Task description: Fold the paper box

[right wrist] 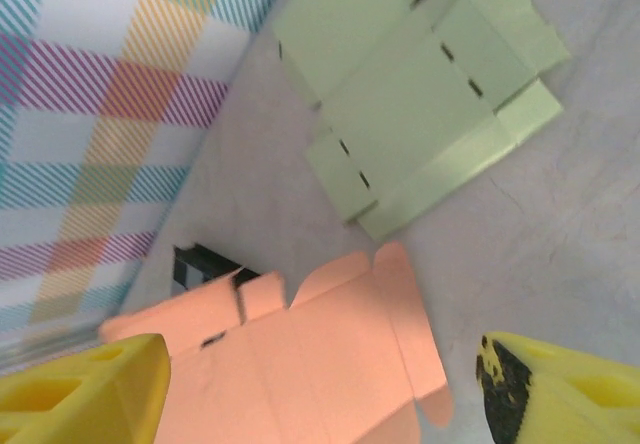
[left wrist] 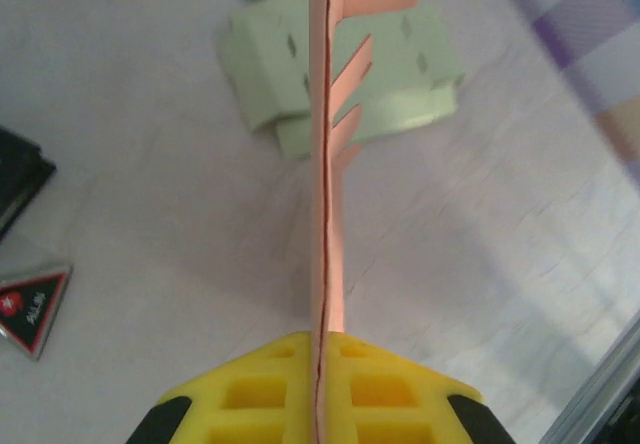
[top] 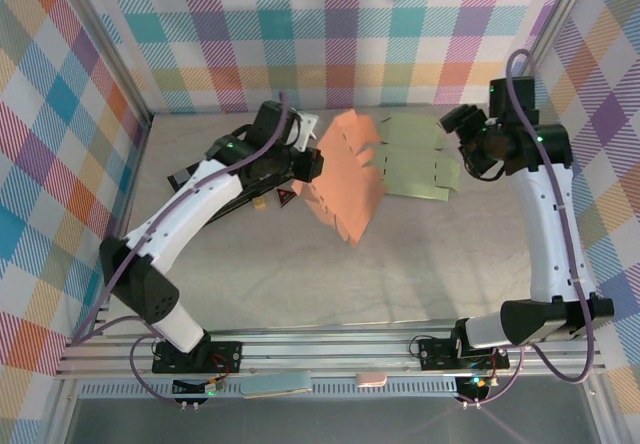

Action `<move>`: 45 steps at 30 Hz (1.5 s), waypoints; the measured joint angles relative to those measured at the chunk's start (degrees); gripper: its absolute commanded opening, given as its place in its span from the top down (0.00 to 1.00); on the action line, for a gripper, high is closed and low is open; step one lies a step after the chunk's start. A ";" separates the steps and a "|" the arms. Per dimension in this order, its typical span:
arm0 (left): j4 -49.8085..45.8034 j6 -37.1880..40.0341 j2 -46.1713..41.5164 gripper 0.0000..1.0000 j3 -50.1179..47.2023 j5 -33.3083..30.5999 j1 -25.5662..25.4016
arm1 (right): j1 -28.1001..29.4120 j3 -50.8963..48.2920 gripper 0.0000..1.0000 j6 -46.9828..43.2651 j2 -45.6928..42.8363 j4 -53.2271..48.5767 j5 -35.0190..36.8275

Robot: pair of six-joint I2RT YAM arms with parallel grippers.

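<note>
1. Two flat paper blanks are in my working area: the orange paper box (top: 345,179), held up off the bench, and a pale green blank (top: 420,159) on the grey bench (top: 300,274).
2. My left jaws are clamped on the orange paper box (left wrist: 322,164). On the left wrist camera the sheet stands edge-on, pinched between the two yellow pads (left wrist: 250,394) and running straight ahead from them, with its cut tabs fanning off to the right.
3. Just past the far end of that sheet, ahead of the left jaws, the green blank (left wrist: 400,74) lies flat on the bench.
4. Off to the left of the left jaws sits a small black tag with a red triangle (left wrist: 35,309), flat on the bench and well clear of the sheet.
5. My right jaws stand wide apart and hold nothing. Their yellow fingers (right wrist: 80,394) sit at the two bottom corners of the right wrist camera.
6. Between those fingers and beneath them I see the free part of the orange paper box (right wrist: 300,364); neither finger touches it.
7. Ahead of the right jaws the green blank (right wrist: 410,104) lies unfolded, slots and flaps facing up, near the plaid wall (right wrist: 100,114).
8. From the top camera the right jaws hang at the green blank's right edge, and the orange sheet tilts up from the left jaws' grip.
</note>
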 measured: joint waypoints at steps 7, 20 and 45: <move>-3.41 10.27 6.84 1.00 -0.61 -2.75 -0.28 | 11.06 -10.58 0.25 7.74 -0.09 7.21 -3.67; -0.63 23.08 7.02 1.00 -1.55 -8.15 -2.71 | 17.90 -15.89 0.38 28.50 11.13 26.34 -12.31; 2.23 27.04 9.81 1.00 -2.54 -9.18 -4.98 | 18.58 -10.95 0.72 31.19 20.31 26.40 -16.96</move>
